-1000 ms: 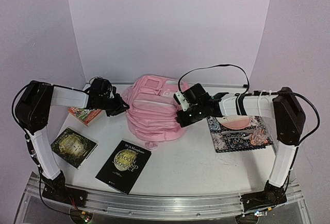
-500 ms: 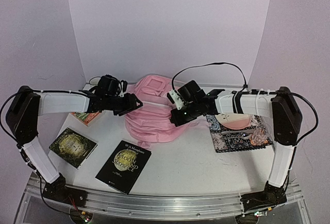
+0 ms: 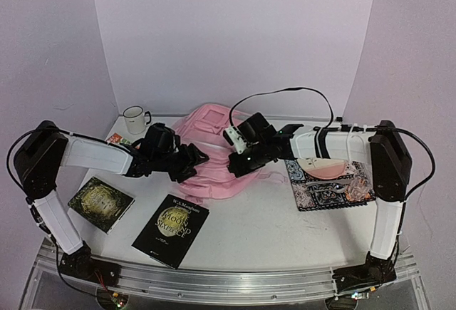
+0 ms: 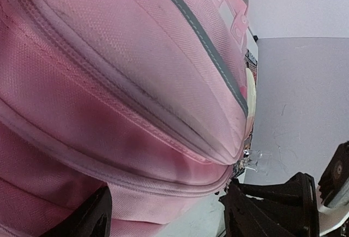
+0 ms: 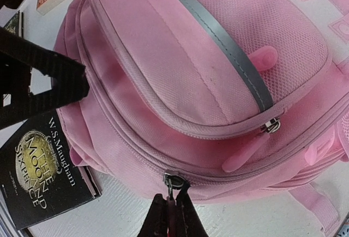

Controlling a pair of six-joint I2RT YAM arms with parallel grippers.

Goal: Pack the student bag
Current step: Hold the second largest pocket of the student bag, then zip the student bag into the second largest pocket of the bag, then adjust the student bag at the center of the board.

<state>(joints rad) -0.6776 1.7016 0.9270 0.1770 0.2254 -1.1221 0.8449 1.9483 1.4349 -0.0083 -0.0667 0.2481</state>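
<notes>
Black paperback (image 3: 171,230) sits nearest the front edge, with a dark gold-patterned book (image 3: 101,203) to its left. On to mid-table: the student bag (image 3: 212,180) lies flat between both arms. The left gripper (image 3: 194,162) is at its side, fingers spread wide and grasping nothing. The right gripper (image 5: 172,204) is pinched tight on a zipper pull (image 5: 174,182). At the back left stands a white mug (image 3: 133,119).

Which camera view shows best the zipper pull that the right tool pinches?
The right wrist view: the zipper pull is close and sharp, pinched by the right tool. In the top view it cannot be made out. The left wrist view shows a small metal piece at a seam's end, perhaps this pull.
</notes>
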